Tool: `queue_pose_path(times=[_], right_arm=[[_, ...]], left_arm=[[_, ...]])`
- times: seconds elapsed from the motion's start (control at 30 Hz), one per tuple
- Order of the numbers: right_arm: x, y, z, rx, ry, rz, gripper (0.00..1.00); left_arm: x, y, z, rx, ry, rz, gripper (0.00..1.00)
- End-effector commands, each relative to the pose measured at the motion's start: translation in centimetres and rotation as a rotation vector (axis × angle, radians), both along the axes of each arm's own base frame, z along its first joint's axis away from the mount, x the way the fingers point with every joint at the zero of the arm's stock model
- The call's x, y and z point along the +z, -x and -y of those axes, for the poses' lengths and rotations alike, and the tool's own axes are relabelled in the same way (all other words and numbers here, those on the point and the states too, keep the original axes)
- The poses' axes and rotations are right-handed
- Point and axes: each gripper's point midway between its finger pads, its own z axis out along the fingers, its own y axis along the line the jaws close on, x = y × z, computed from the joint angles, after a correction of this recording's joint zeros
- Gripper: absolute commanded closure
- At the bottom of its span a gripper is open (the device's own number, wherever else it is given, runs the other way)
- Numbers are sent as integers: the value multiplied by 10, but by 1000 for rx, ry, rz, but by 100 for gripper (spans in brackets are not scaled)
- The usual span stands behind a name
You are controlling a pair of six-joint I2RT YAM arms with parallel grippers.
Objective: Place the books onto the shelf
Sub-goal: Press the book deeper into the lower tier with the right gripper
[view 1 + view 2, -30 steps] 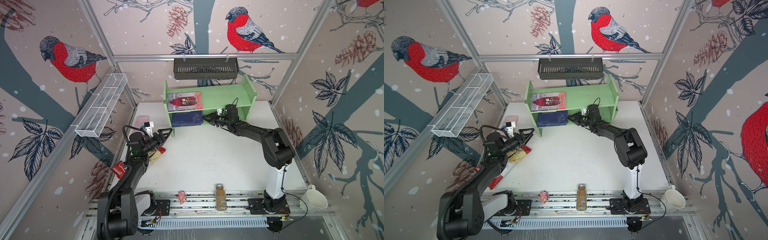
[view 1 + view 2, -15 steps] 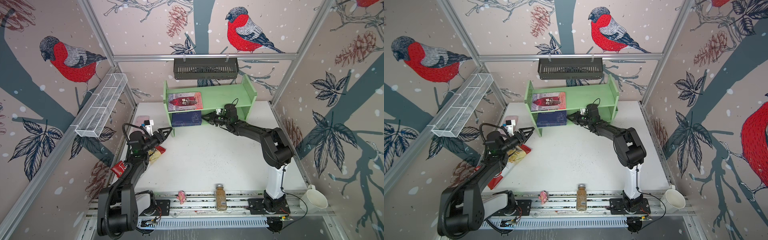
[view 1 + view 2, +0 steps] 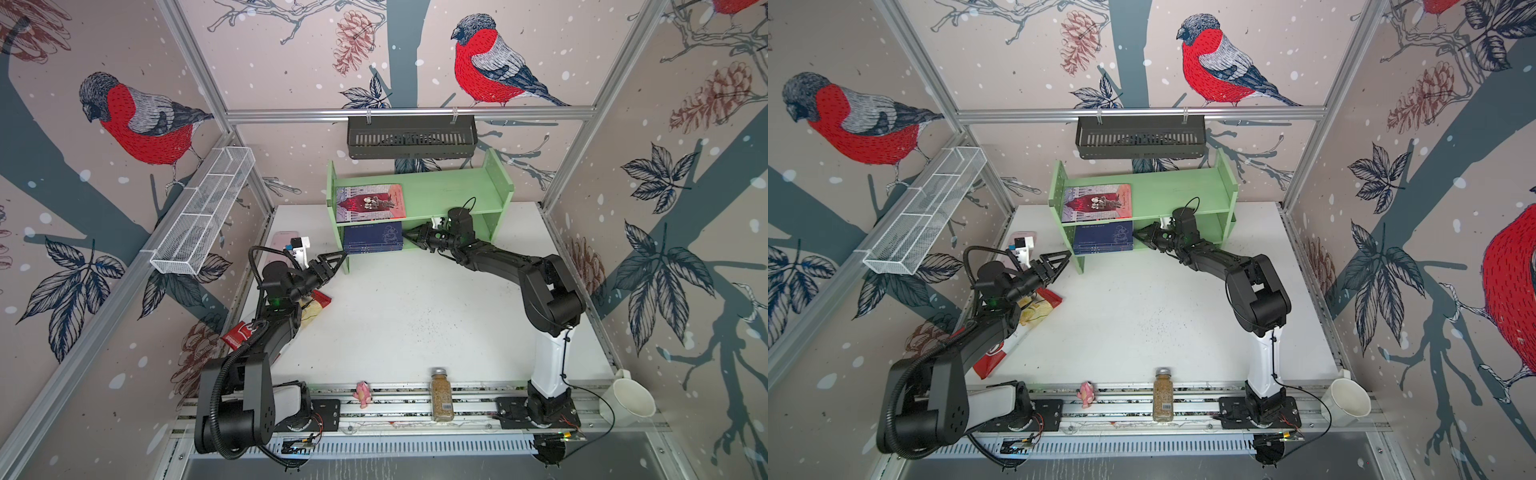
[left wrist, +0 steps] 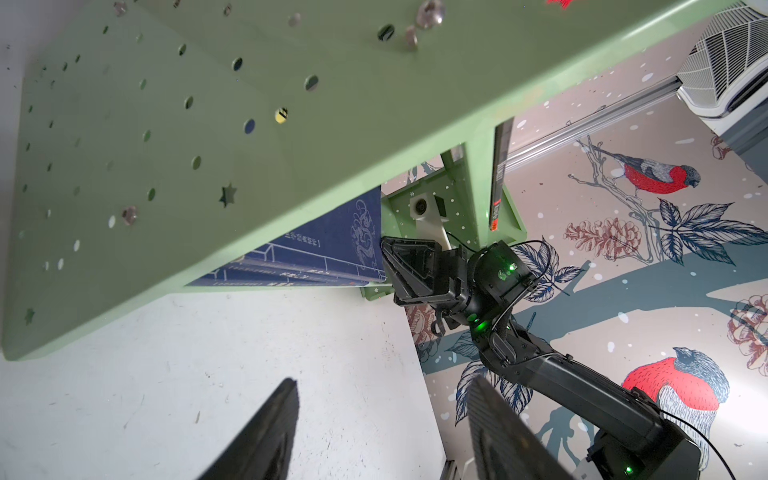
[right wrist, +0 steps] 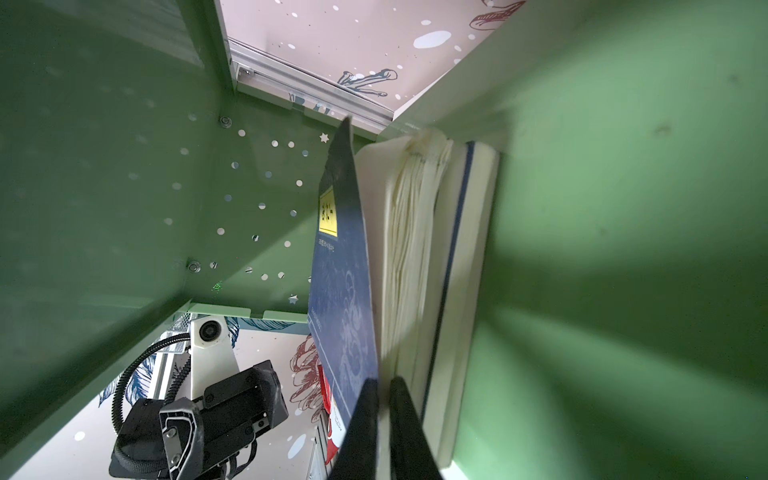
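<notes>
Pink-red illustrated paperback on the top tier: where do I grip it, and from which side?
Probably its right short edge, coming from the right along the top tier of the light green wooden shelf. The pink-red illustrated paperback lies flat at the left side panel, so that edge has bare board beside it for a finger.

Left end effector (image 3: 338,257) edged nearer shelf (image 3: 436,195) side panel; right end effector (image 3: 409,236) crept toward navy books (image 3: 372,237).
</notes>
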Motion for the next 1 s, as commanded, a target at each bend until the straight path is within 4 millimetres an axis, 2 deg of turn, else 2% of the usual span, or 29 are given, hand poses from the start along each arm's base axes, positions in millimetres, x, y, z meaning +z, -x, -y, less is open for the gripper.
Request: queue_pose_path(times=[0.0, 0.73, 0.97], right_arm=[[13, 0, -4, 14, -32, 40, 89], [15, -5, -7, 19, -43, 36, 88], [15, -6, -2, -6, -25, 40, 77]], left_arm=[[11, -2, 2, -6, 1, 53, 35], [8, -4, 4, -9, -8, 55, 35], [9, 0, 5, -22, -15, 56, 33]])
